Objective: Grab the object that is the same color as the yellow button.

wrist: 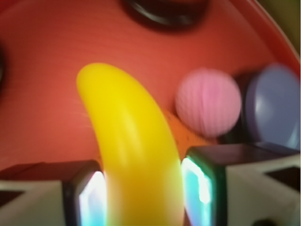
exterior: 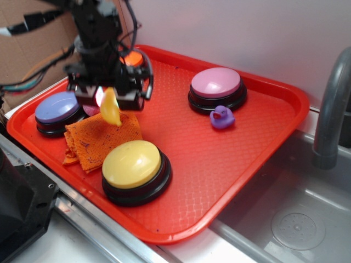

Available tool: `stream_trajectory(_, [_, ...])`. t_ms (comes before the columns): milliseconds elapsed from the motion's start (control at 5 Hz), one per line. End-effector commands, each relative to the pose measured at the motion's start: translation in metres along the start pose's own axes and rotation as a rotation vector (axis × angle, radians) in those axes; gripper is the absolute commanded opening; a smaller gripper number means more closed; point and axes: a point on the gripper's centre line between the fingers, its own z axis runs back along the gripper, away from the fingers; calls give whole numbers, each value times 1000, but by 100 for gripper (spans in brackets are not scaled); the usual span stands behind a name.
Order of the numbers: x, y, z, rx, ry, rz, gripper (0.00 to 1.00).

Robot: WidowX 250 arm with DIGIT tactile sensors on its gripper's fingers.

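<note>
wrist view alone shows the gripper clamped on the banana, a pink ball just beyond on the right. exterior view has the banana hanging clear above the orange cloth, with the yellow button in front, the purple button alongside, and open red tray towards the purple duck and pink button.

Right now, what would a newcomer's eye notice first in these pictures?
First the yellow toy banana, pinched in the tool and hanging above the orange cloth on the red tray. Next the big yellow button at the tray's front, and the small purple duck beside the pink button.
</note>
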Motion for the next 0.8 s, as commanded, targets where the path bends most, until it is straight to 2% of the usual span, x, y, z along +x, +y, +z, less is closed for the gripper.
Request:
stream_trajectory(0, [34, -11, 80, -64, 5, -327, 0])
stream_trajectory(200, [41, -11, 111, -119, -4, -362, 0])
stream_trajectory(400, [48, -7, 122, -178, 1, -376, 0])
stream_trajectory(600, [55, 2, 119, -167, 48, -323, 0])
